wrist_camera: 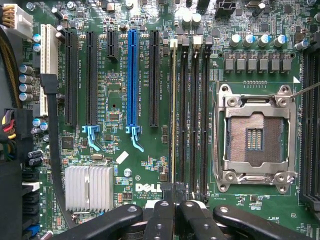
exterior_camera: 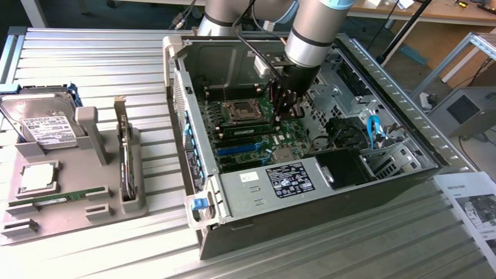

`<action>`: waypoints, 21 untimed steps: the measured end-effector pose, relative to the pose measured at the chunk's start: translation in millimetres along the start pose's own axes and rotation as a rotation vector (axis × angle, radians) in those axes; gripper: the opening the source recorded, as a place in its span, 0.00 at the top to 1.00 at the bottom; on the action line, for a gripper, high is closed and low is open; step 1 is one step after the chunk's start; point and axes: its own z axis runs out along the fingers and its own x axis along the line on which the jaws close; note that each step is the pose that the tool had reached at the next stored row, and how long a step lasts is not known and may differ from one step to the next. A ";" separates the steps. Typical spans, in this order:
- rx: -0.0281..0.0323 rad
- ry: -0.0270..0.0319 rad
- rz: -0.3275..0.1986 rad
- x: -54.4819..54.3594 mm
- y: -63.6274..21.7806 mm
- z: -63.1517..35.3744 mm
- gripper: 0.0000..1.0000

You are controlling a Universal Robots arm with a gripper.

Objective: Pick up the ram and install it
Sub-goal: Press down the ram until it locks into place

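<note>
The ram (wrist_camera: 173, 115) stands on edge in the memory slot nearest the black expansion slots, a thin pale line along the slot. In the exterior view the ram (exterior_camera: 250, 129) is a green strip on the motherboard below the CPU socket (exterior_camera: 240, 108). My gripper (wrist_camera: 173, 196) is shut, its black fingers (wrist_camera: 161, 215) pressed together right over one end of the ram. I cannot tell whether the tips touch it. Seen from outside, the gripper (exterior_camera: 283, 113) reaches down inside the open computer case (exterior_camera: 256, 192).
A grey holder tray (exterior_camera: 93, 212) at the exterior view's left carries a hard drive (exterior_camera: 43, 125), an upright expansion card (exterior_camera: 124, 157) and another green stick (exterior_camera: 58, 198). Nearby on the board are empty memory slots (wrist_camera: 192, 115), the CPU socket (wrist_camera: 252, 135), a blue slot (wrist_camera: 132, 80) and a heatsink (wrist_camera: 89, 187).
</note>
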 end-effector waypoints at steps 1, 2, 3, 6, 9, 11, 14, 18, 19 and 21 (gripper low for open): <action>0.0000 -0.0002 0.000 0.0 0.0 0.1 0.89; 0.0000 -0.0002 0.000 0.0 0.0 0.3 0.89; 0.0000 -0.0001 0.000 0.0 0.0 0.4 0.89; 0.0000 -0.0002 0.000 0.0 0.0 0.6 0.89; 0.0000 -0.0002 0.000 0.0 0.0 0.7 0.89; 0.0000 -0.0002 0.000 -0.1 0.0 0.7 0.89; 0.0001 -0.0004 0.000 -0.1 0.0 0.7 0.89; 0.0001 -0.0003 0.000 0.1 0.1 -2.6 0.89; 0.0001 -0.0003 0.000 0.2 0.1 -3.9 0.89; 0.0001 -0.0004 0.000 0.4 0.2 -8.4 0.89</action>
